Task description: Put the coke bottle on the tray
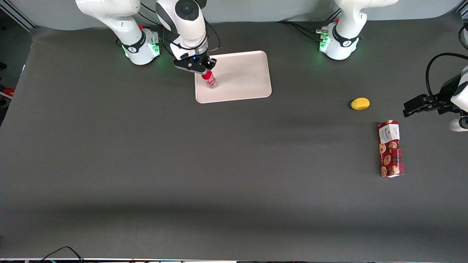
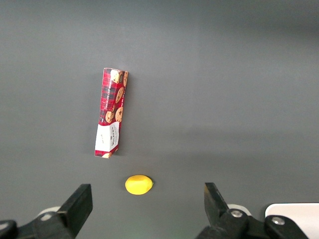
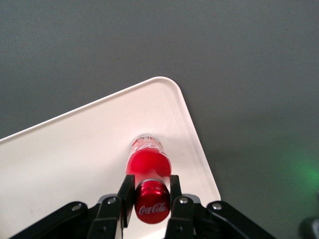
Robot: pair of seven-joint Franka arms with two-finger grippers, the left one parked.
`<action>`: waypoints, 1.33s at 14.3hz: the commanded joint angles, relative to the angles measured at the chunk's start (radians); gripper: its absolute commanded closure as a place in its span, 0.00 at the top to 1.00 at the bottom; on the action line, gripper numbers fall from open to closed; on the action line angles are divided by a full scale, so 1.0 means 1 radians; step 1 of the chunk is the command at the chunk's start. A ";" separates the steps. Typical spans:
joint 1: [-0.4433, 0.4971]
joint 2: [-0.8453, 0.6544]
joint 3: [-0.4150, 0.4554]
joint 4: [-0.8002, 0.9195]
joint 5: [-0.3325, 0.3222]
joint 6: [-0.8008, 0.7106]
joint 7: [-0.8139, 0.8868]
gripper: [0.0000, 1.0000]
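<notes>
The coke bottle (image 1: 210, 79), slim and red with a clear base, stands upright over the tray (image 1: 241, 73), near the tray edge toward the working arm's end. My right gripper (image 1: 205, 69) is directly above it, shut on the coke bottle at its red cap (image 3: 152, 206). In the right wrist view the gripper (image 3: 149, 188) has both fingers pressed against the cap, with the red body (image 3: 147, 162) below and the pale tray (image 3: 75, 149) under it. I cannot tell whether the base touches the tray surface.
A yellow lemon-like object (image 1: 360, 103) and a red cookie box (image 1: 390, 148) lie on the dark table toward the parked arm's end, the box nearer the front camera. The left wrist view shows the same lemon-like object (image 2: 138, 184) and box (image 2: 110, 119).
</notes>
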 commanded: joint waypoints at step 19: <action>-0.072 0.032 -0.495 0.759 -0.190 -0.687 -0.496 1.00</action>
